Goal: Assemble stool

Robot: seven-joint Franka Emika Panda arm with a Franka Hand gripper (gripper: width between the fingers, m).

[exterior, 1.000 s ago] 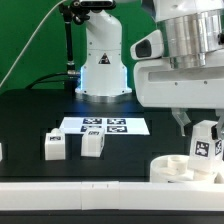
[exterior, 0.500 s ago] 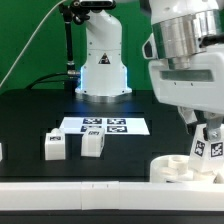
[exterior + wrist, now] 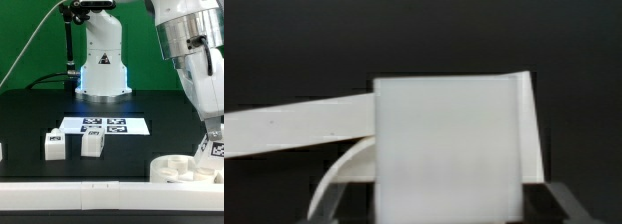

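Observation:
My gripper (image 3: 212, 133) is shut on a white stool leg (image 3: 213, 150) that shows a black-and-white tag. It rests tilted at the exterior view's far right, its end on the right side of the round white seat (image 3: 178, 168). In the wrist view the leg (image 3: 446, 140) fills the middle between my two dark fingers (image 3: 562, 203), with the gripper (image 3: 446, 208) closed on its sides. A curved bit of the seat rim (image 3: 345, 168) shows beside it. Two more legs (image 3: 54, 146) (image 3: 92, 143) stand loose on the black table, left of centre.
The marker board (image 3: 105, 126) lies flat behind the two loose legs. A long white wall strip (image 3: 90, 195) runs along the front edge. The robot's white base (image 3: 103, 60) stands at the back. A small white piece (image 3: 2, 152) shows at the far left edge.
The arm has swung toward the exterior view's right and tilted. The held leg went with it, still on the seat's right side, and leans more.

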